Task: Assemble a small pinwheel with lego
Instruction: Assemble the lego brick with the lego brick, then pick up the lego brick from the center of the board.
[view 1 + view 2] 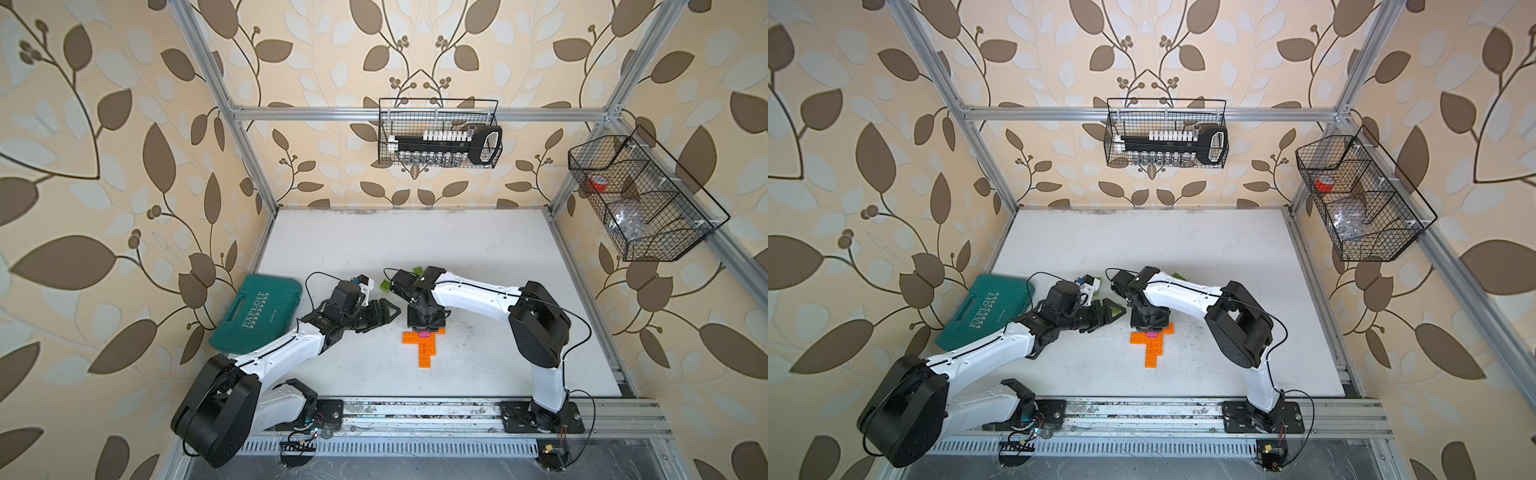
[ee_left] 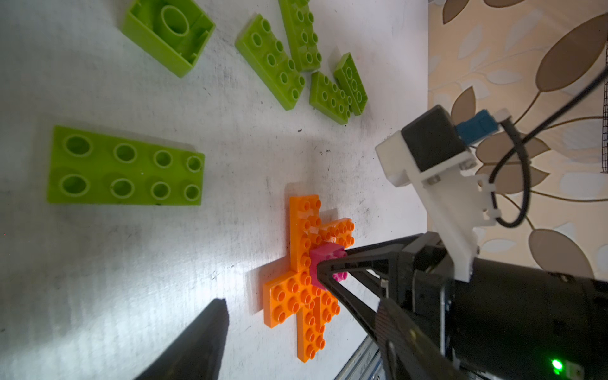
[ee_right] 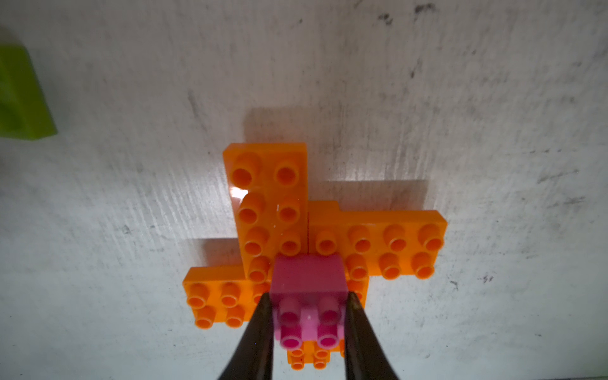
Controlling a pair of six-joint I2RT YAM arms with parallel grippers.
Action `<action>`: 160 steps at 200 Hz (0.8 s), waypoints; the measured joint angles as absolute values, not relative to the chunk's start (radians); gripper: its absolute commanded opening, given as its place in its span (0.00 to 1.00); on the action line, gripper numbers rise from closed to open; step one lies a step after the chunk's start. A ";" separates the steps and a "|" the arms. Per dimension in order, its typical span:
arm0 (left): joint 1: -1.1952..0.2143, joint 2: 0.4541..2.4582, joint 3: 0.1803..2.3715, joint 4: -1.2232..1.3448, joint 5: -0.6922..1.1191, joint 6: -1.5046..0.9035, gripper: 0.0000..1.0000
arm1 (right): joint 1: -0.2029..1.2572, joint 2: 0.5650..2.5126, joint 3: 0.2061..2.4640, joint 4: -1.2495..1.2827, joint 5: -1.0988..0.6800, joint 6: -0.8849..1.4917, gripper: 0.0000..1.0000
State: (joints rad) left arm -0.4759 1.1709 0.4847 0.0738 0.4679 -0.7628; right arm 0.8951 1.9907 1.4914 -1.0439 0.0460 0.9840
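Several orange lego bricks (image 1: pixel 424 348) (image 1: pixel 1152 347) lie joined in a pinwheel cross on the white table. A small pink brick (image 3: pixel 308 279) (image 2: pixel 324 260) sits studs-up over the cross's centre (image 3: pixel 273 210). My right gripper (image 3: pixel 309 297) (image 1: pixel 424 329) comes straight down on it and is shut on the pink brick's two sides. My left gripper (image 2: pixel 301 302) (image 1: pixel 388 312) hovers just left of the cross, open and empty. Loose lime-green bricks (image 2: pixel 125 167) (image 2: pixel 269 59) (image 1: pixel 386 286) lie beyond the cross, one of them upside down (image 2: pixel 169 33).
A teal tool case (image 1: pixel 257 313) (image 1: pixel 984 311) lies at the table's left edge behind my left arm. Wire baskets hang on the back rail (image 1: pixel 440 133) and the right rail (image 1: pixel 644 199). A metal rail (image 1: pixel 415 415) runs along the table's front.
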 measured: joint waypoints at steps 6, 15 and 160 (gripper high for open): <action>-0.476 1.171 0.485 0.072 0.467 -0.763 0.73 | 0.897 1.993 1.494 -1.045 0.049 0.984 0.00; -0.476 1.169 0.485 0.071 0.467 -0.763 0.73 | 0.899 1.995 1.496 -1.048 0.052 0.986 0.00; -0.476 1.114 0.746 -0.255 0.265 -0.638 0.76 | 0.801 1.887 1.505 -1.102 0.061 0.721 0.00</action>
